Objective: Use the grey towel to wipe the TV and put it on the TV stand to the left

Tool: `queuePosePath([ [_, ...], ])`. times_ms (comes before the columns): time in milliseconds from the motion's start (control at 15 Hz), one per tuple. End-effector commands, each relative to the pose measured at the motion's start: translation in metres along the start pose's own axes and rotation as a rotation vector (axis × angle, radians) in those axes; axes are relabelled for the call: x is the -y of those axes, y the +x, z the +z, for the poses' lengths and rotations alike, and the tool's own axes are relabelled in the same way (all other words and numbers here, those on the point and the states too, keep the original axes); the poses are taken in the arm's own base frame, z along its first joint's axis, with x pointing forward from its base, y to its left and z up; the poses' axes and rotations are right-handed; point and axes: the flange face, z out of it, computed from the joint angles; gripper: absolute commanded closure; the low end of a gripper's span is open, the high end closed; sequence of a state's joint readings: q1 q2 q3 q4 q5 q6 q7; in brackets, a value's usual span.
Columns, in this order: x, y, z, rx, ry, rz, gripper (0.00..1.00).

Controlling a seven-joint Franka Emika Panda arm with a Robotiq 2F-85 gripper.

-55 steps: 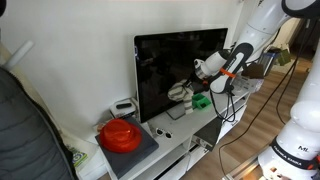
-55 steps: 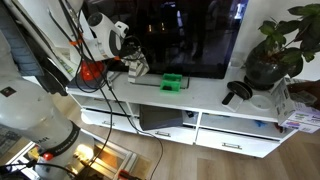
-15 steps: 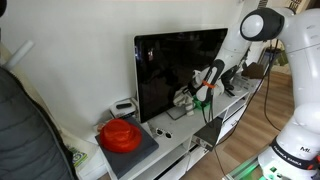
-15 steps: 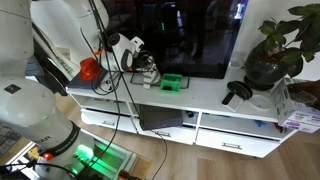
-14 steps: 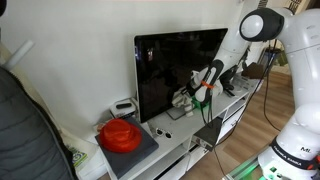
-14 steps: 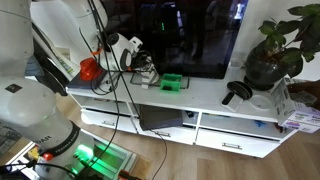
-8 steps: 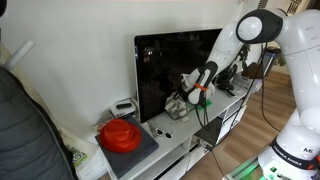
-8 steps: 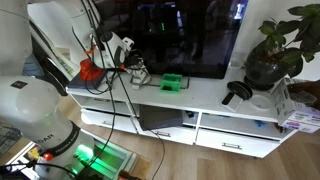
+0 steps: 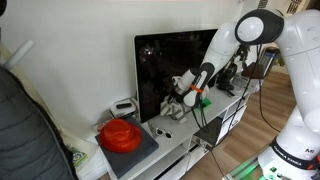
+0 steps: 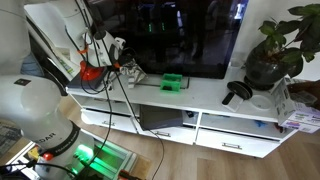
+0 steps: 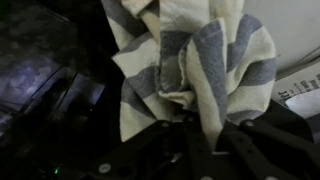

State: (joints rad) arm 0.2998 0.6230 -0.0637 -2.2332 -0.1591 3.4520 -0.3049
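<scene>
Shifted leftward along the screen's lower edge since a second earlier, the black two-finger gripper [image 9: 186,94] is seen clamped on the small grey-and-whitish cloth towel [image 9: 173,104]. A red round hat-like object [image 9: 120,134] lies at the left on the long white TV stand [image 9: 180,137]. Next, the towel hangs before the large glossy black TV [image 9: 165,60]; contact cannot be told. Its stripes [image 11: 200,55] are resolved best in the wrist view. A bright green object [image 10: 172,82] is shown clearly in an exterior view.
</scene>
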Motion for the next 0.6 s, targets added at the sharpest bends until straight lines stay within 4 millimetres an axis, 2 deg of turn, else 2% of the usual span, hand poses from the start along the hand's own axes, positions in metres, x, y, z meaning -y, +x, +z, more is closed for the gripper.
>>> queuePosePath([
  [0,-0.026,-0.007,-0.004,-0.018,-0.043,0.032,0.98],
  [533,-0.105,-0.07,-0.039,-0.106,-0.176,0.29,0.98],
])
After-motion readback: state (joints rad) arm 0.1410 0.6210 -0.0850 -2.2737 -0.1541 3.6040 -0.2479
